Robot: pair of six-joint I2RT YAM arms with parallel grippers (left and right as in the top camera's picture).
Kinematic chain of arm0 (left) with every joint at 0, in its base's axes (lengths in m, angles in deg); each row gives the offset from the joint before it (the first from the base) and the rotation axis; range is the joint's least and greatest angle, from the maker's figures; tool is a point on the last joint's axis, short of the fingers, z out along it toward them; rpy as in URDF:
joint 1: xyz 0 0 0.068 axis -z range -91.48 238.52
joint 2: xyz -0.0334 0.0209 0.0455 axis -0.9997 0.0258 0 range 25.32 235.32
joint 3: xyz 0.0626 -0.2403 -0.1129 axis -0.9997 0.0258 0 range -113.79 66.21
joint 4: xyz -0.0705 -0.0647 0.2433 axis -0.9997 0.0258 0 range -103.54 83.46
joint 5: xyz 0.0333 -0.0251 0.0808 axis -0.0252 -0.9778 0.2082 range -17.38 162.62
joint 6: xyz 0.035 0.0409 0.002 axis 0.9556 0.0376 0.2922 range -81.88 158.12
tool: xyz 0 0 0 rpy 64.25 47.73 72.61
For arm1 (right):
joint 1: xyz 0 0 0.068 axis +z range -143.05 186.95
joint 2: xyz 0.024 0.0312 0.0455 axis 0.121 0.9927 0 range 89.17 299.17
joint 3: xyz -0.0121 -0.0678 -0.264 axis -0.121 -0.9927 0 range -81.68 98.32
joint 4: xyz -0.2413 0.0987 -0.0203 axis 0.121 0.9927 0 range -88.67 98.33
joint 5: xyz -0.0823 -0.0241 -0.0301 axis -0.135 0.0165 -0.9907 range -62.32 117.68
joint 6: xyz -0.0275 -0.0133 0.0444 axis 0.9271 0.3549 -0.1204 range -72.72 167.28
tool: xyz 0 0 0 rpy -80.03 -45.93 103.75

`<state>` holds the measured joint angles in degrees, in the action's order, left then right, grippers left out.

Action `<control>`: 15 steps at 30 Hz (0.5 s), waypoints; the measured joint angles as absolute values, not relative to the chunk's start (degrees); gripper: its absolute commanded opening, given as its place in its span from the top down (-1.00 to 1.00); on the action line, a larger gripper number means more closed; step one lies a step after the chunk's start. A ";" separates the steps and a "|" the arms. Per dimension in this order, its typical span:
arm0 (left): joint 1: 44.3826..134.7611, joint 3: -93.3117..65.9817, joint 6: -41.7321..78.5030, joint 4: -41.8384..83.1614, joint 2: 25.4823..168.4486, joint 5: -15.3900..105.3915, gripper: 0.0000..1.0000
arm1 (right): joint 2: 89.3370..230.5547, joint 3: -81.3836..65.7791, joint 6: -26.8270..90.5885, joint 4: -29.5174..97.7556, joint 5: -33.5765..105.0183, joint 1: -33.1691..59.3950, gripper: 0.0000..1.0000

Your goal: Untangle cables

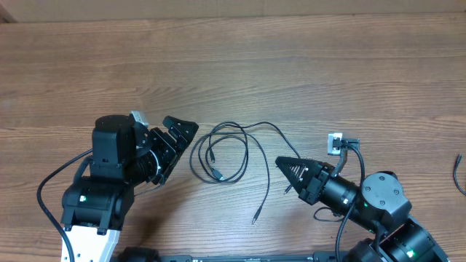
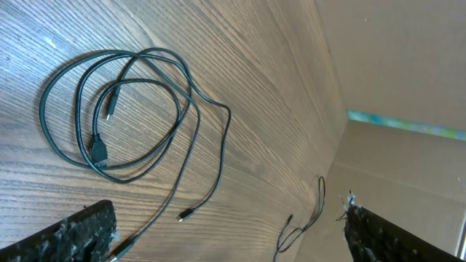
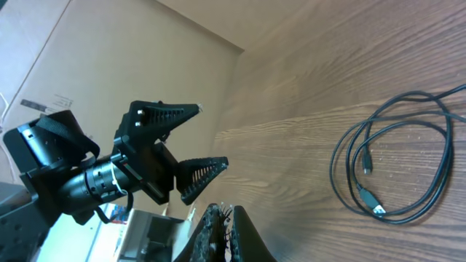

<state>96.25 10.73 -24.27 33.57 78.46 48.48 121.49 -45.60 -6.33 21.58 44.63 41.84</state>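
Left pincer stands wide open and holds nothing; its arm rises from the near left corner and bends so that the fingers point right, toward the middle of the table; right pincer is closed to a point and empty, its arm reaching in low from the near right corner and aimed left.

Overhead alone shows both arms whole, and a short piece of a far cable at the right edge, well apart from everything else; the left wrist view shows two inner plugs lying within the loops of the cables, the far cable kinked near a cardboard wall, and its own fingers framing the bottom corners; the right wrist view shows the left pincer from the front, jaws spread, and its own fingers pressed together at the bottom edge.

The cables lie on the table between the two pincers, wound in loose overlapping loops; one strand leaves the loops at the top, arcs right and runs toward the near edge, ending in a tail plug; the loops lie just beside the left pincer and near the right one, touching neither; from the left wrist they sit ahead and left of the gap; from the right wrist they lie off to the right.
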 measured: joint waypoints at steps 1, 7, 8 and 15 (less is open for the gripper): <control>96.25 10.73 -24.27 33.59 78.46 48.48 -1.00 | 121.49 -45.60 -6.15 21.61 44.21 41.84 0.92; 96.25 10.73 -24.27 33.57 78.46 48.48 -1.00 | 121.49 -45.60 -5.49 19.20 41.85 41.84 0.92; 96.25 10.73 -24.27 33.57 78.46 48.48 -1.00 | 121.49 -45.60 -5.43 18.46 41.61 41.82 0.92; 96.25 10.73 -24.27 33.59 78.46 48.48 -0.99 | 122.63 -45.63 -5.21 25.12 37.31 41.80 -0.11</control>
<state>96.25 10.73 -24.27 33.59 78.46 48.48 122.63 -45.63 -5.21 25.12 37.31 41.80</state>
